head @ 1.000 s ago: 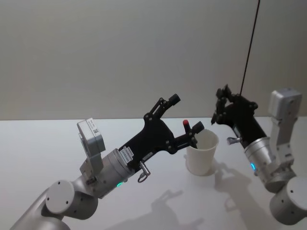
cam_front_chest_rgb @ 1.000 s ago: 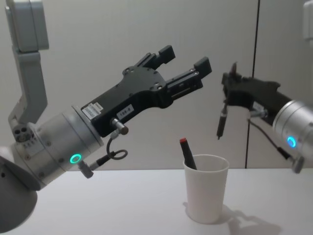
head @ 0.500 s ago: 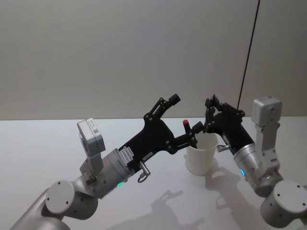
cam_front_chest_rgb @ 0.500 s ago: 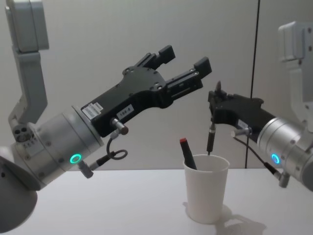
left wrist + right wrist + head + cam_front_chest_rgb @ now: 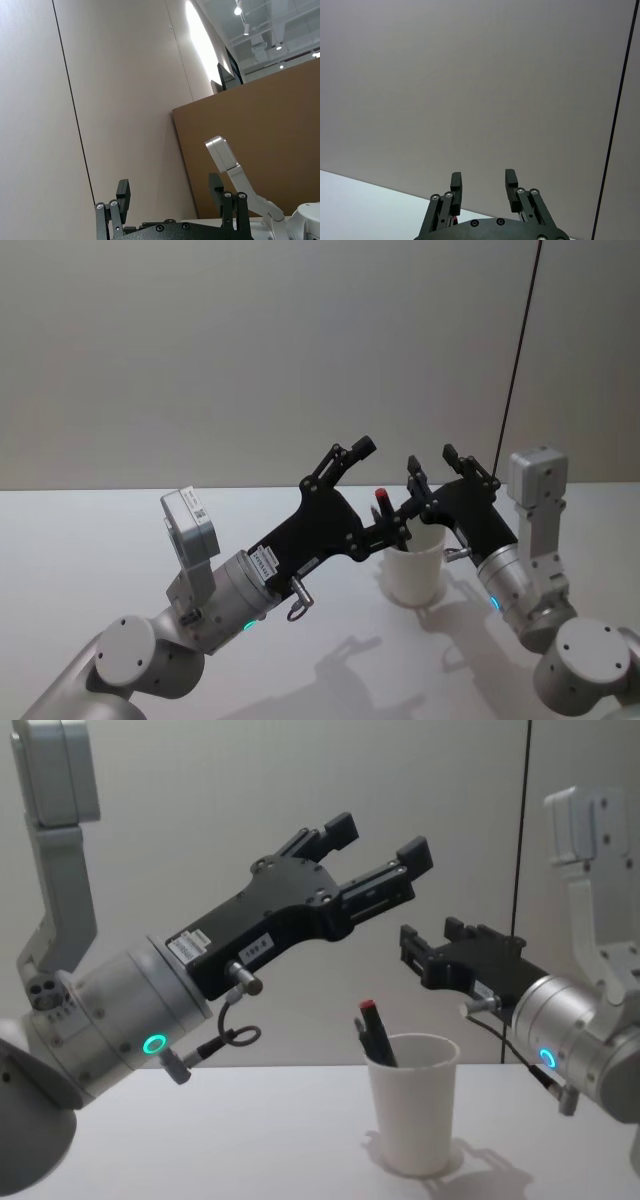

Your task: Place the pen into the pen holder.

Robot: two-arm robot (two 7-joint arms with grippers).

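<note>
Chest view, both pens in unmarked pen holder [image 5: 413, 1105], left pincer [image 5: 375, 850] and right pincer [image 5: 430, 937] released.

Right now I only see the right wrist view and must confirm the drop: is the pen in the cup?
Observer: Yes. In the chest view a dark pen leans inside the cup, beside a red-capped pen.
Operator: Where is my gripper?
Observer: The right gripper is open above the cup's rim, apart from both pens.
Operator: And the left?
Observer: The left gripper is open, higher up and to the cup's left.
</note>
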